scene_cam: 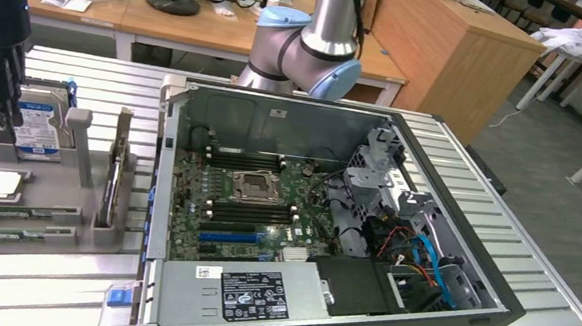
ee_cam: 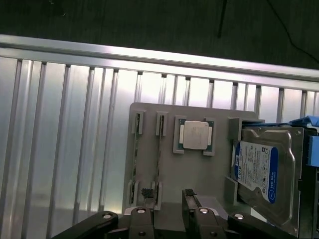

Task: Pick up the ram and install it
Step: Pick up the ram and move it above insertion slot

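Ref. landmark: CPU [ee_cam: 194,135] on grey fixture plate [ee_cam: 199,174]. Second ram stick [ee_cam: 135,154] stands on edge, farther from CPU. The ram [ee_cam: 159,154] stands on edge just beside CPU, parallel to second stick; both sit in their clips. Gripper [ee_cam: 168,195] hovers above plate, jaws partly apart, nothing held. Gap centre sits betw. ram line and CPU line. Ram long axis runs crosswise to jaw-opening direction, so est. only a small sideways offset, away from CPU, separates gap from ram. Hard drive [ee_cam: 264,169] stands on CPU's opposite side.
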